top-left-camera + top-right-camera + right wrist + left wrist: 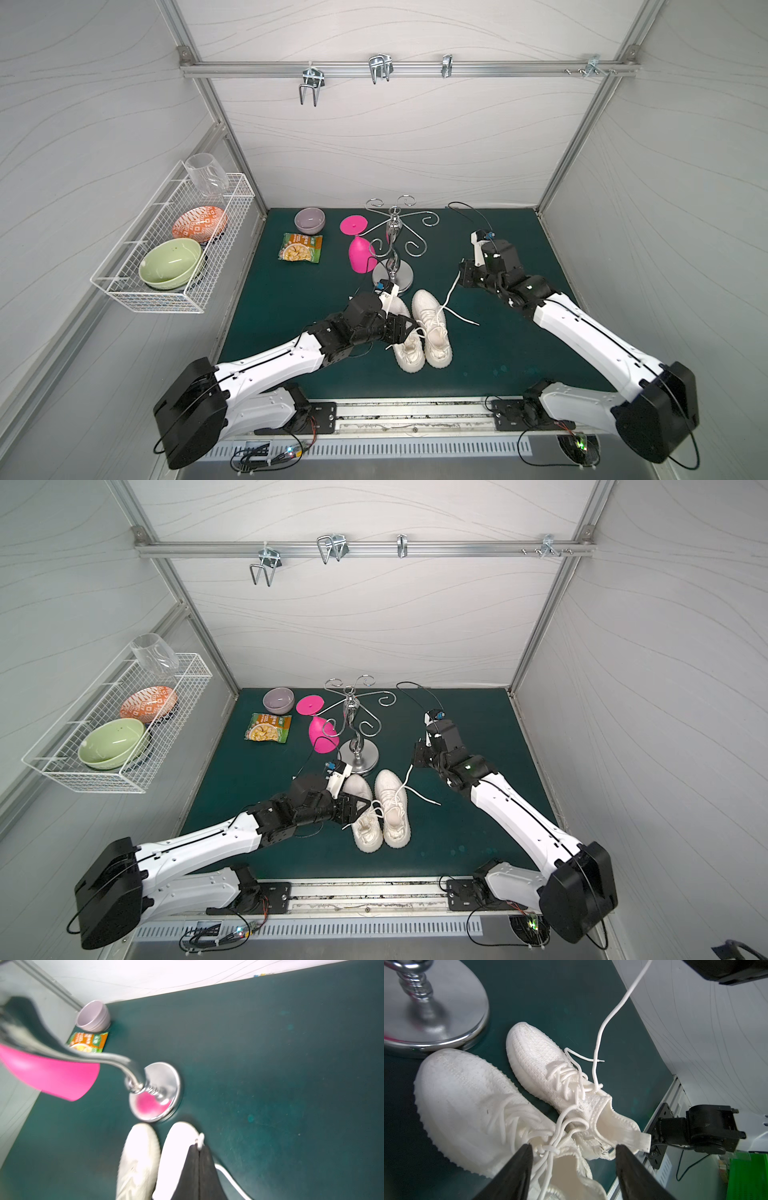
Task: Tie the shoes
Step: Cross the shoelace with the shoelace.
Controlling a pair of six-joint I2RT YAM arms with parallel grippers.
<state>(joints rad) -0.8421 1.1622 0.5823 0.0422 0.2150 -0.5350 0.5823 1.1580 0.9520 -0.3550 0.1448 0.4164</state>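
White shoelace [200,1140] between tips of right tool [199,1149]

Lab test cell, aluminium frame [407,68] (white panels [395,137])

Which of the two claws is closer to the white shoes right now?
Left. The left gripper hangs open right above the shoes, over their laces. The right gripper is off to one side, shut on a lace running up from one shoe.

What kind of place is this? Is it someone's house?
Most likely a robot test booth, not a house: a left arm and right arm bolted to a front rail, plain white walls in metal framing, and shoes on a green mat like practice props.
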